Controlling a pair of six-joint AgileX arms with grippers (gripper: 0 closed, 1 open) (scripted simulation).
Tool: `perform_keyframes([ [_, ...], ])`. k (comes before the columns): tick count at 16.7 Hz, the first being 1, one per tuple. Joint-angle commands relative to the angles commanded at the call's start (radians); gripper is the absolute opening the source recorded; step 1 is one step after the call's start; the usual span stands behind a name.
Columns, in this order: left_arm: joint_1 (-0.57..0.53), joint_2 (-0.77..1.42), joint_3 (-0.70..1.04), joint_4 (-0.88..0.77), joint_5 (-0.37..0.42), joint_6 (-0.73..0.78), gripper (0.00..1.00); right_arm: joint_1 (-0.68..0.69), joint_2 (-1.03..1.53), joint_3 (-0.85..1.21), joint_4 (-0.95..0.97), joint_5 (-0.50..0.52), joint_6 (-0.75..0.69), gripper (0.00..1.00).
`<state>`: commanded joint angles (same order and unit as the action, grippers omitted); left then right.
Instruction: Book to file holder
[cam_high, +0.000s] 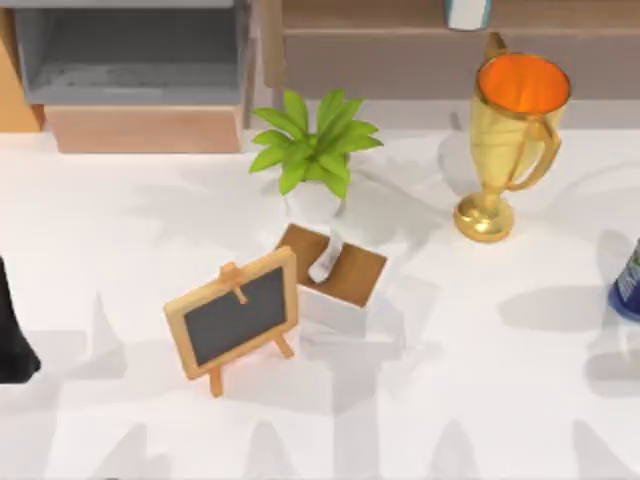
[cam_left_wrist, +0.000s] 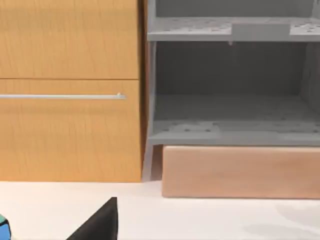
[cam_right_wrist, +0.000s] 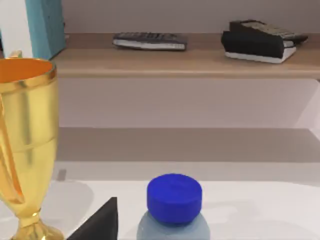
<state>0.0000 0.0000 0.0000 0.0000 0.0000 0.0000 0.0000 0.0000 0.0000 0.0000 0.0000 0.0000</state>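
The book (cam_right_wrist: 45, 25) stands upright at the end of a wooden shelf behind the trophy; from above, its teal cover and white page edges (cam_high: 468, 12) show at the back right. The file holder (cam_high: 130, 50), a grey thin-walled box with a speckled floor (cam_left_wrist: 230, 110), rests on a pale wooden block at the back left. My left arm (cam_high: 15, 330) sits at the table's left edge, and a dark part of its gripper (cam_left_wrist: 100, 222) faces the holder from some way off. A dark part of my right gripper (cam_right_wrist: 100, 220) is low near a blue-capped bottle, far from the book.
A gold trophy (cam_high: 510, 140) stands below the shelf, in front of the book. In mid-table are a green plant (cam_high: 312, 145), a small white box with brown inside (cam_high: 335, 275) and a small chalkboard easel (cam_high: 235, 320). A blue-capped bottle (cam_right_wrist: 174, 200) stands at the right edge (cam_high: 628, 285). A wooden cabinet (cam_left_wrist: 70, 90) adjoins the holder.
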Motion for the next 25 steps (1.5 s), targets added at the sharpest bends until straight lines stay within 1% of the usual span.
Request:
perform_keyframes([
  [3,-0.009,0.01,0.01,-0.001,-0.006,0.0,1.0,0.0,0.0,0.0,0.0,0.0,0.0,1.0],
  [5,-0.051,0.06,0.059,-0.006,-0.038,0.001,1.0,0.0,0.0,0.0,0.0,0.0,0.0,1.0],
  [7,-0.119,0.152,0.148,-0.012,-0.088,0.004,1.0,0.0,0.0,0.0,0.0,0.0,0.0,1.0],
  [10,-0.248,0.366,0.342,-0.019,-0.187,0.008,1.0,0.0,0.0,0.0,0.0,0.0,0.0,1.0],
  [14,-0.436,0.784,0.679,-0.004,-0.341,0.014,1.0,0.0,0.0,0.0,0.0,0.0,0.0,1.0],
  [19,-0.648,1.425,1.174,0.081,-0.532,0.016,1.0,0.0,0.0,0.0,0.0,0.0,0.0,1.0],
  [22,-0.741,1.799,1.48,0.166,-0.629,0.015,1.0,0.0,0.0,0.0,0.0,0.0,0.0,1.0],
  [25,-0.804,2.123,1.753,0.263,-0.708,0.013,1.0,0.0,0.0,0.0,0.0,0.0,0.0,1.0],
])
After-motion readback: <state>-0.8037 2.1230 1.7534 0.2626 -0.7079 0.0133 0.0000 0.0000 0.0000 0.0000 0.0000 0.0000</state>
